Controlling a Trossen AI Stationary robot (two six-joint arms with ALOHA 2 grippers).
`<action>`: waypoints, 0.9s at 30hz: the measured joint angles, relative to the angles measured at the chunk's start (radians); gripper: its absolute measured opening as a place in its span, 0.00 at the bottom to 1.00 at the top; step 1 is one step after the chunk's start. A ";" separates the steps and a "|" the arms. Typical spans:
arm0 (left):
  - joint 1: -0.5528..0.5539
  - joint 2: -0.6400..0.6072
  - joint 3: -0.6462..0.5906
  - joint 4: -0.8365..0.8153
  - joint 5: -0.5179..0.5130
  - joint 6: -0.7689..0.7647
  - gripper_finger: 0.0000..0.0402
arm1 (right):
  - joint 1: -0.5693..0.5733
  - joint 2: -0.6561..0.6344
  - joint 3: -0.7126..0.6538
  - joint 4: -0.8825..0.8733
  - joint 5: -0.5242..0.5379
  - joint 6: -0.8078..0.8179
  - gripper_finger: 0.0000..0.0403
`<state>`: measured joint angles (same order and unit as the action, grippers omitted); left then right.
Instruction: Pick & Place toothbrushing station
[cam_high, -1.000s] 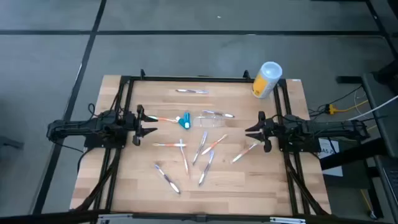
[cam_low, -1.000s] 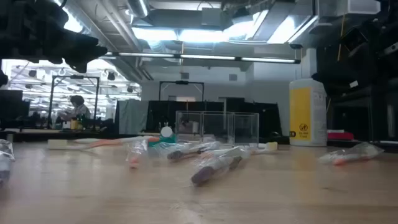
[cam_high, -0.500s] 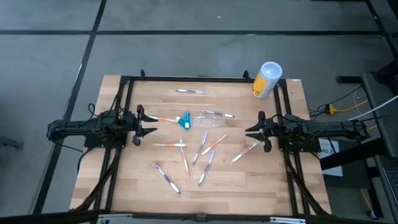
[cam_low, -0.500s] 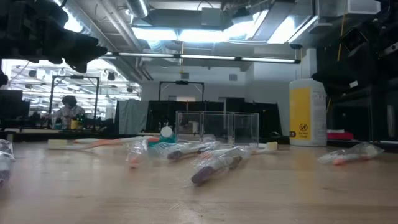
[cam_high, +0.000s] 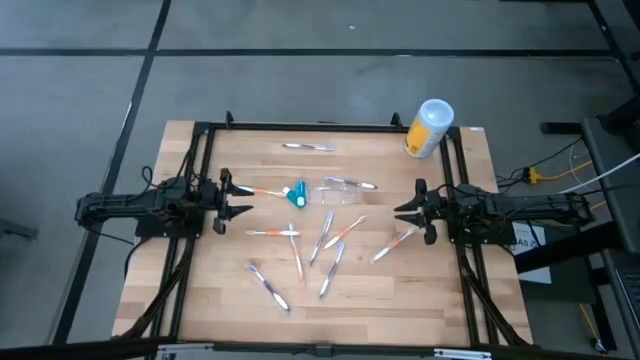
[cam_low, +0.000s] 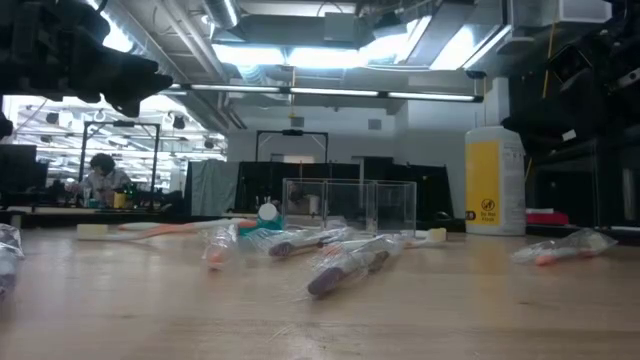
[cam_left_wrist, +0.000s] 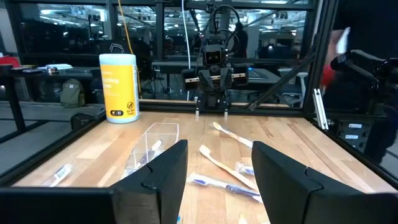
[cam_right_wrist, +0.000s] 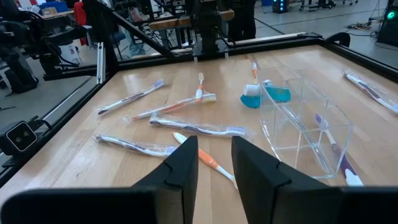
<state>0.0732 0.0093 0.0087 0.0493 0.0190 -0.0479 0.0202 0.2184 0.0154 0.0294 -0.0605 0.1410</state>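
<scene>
We saw the left end effector (cam_high: 226, 196) at centre-left and the right end effector (cam_high: 412, 210) at centre-right, both parted and holding nothing. The toothbrushing station (cam_high: 342, 191) lay between them on the table (cam_high: 430, 290), just above centre.

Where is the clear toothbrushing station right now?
In the high view the toothbrushing station lies near the table's middle, between both waiting grippers, just right of the blue toothpaste tube.
</scene>
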 joint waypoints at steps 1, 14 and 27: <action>0.000 0.000 0.000 0.000 0.000 0.001 0.44 | 0.000 0.000 0.000 0.000 0.000 0.000 0.25; 0.000 0.000 0.000 0.000 0.000 0.001 0.44 | 0.000 0.000 0.000 0.000 0.000 0.000 0.25; 0.000 0.000 0.000 0.000 0.000 0.000 0.44 | 0.000 0.000 0.000 0.140 0.039 -0.190 0.25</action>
<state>0.0734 0.0093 0.0087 0.0490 0.0189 -0.0475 0.0204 0.2188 0.0151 0.1696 -0.0212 -0.0493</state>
